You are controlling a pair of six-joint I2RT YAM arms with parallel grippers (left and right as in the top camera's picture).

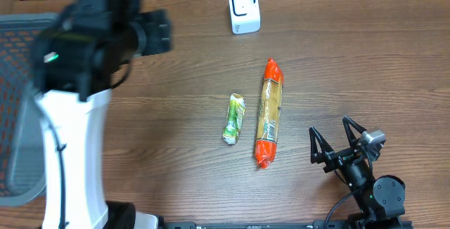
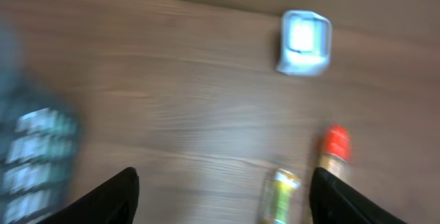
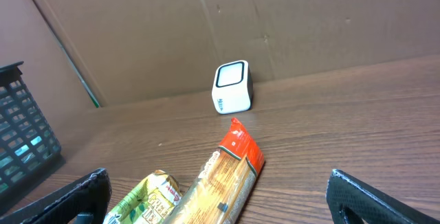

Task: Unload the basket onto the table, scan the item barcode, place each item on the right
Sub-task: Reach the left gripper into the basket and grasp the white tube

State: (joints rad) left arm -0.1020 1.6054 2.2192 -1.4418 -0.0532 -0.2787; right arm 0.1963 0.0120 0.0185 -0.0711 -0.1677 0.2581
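A long pasta packet (image 1: 268,113) with red ends lies on the wooden table, and a small green packet (image 1: 234,119) lies just left of it. The white scanner (image 1: 244,9) stands at the far edge. My right gripper (image 1: 329,127) rests low at the front right, open and empty, and faces the pasta packet (image 3: 230,176) and the green packet (image 3: 148,200). My left arm (image 1: 98,39) is raised at the far left. In the blurred left wrist view my left gripper (image 2: 223,183) is open with nothing between its fingers. It looks down past the green packet (image 2: 278,193) toward the scanner (image 2: 304,42).
A grey mesh basket (image 1: 14,116) stands at the table's left side, and it also shows in the right wrist view as a dark basket (image 3: 20,141). A cardboard wall (image 3: 289,25) rises behind the scanner.
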